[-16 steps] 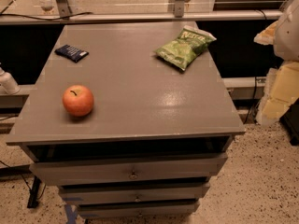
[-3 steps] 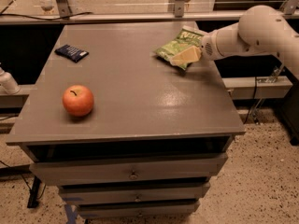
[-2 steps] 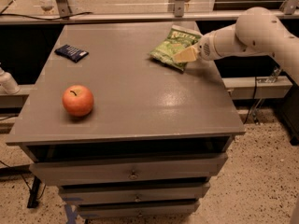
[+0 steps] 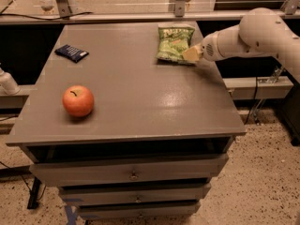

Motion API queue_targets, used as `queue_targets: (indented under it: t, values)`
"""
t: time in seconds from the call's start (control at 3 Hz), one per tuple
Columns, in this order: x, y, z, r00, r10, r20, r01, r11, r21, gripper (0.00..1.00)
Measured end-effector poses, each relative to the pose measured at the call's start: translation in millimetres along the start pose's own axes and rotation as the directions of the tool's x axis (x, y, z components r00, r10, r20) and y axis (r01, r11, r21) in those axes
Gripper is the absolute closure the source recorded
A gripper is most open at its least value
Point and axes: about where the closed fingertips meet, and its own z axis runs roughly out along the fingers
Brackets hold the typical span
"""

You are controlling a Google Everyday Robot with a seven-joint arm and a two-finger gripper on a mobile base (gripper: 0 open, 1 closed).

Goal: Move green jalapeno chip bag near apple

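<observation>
The green jalapeno chip bag (image 4: 174,43) is a puffy light-green bag at the far right of the grey table top (image 4: 126,102). My gripper (image 4: 192,54) comes in from the right and is closing on the bag's lower right corner. The bag is tilted up, with its pale lettering at the top facing the camera. The red-orange apple (image 4: 78,101) with a dark stem sits at the front left of the table, far from the bag and from the gripper.
A small flat dark-blue packet (image 4: 71,53) lies at the far left of the table. My white arm (image 4: 253,34) reaches in over the right edge. Drawers (image 4: 133,175) sit below the front edge. A rail with posts (image 4: 179,3) runs behind the table.
My gripper reached in from the right and is closing on the bag. In the last second the bag has turned more upright. The apple and the packet have not moved.
</observation>
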Motion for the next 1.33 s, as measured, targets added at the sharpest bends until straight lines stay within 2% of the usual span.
queue_targets:
  t: [0.33, 0.67, 1.0, 1.33]
  values:
    - [-15.0, 9.9, -18.2, 0.999, -0.026, 0.034, 0.027, 0.9995, -0.016, 1.00]
    - [-35.9, 41.3, -39.1, 0.993, -0.094, 0.074, 0.100, 0.9908, -0.091, 1.00]
    - [-42.6, 82.4, -56.0, 0.977, -0.190, 0.101, 0.208, 0.9545, -0.214, 1.00]
    - [-36.7, 122.0, -74.8, 0.952, -0.277, 0.131, 0.305, 0.8961, -0.323, 1.00]
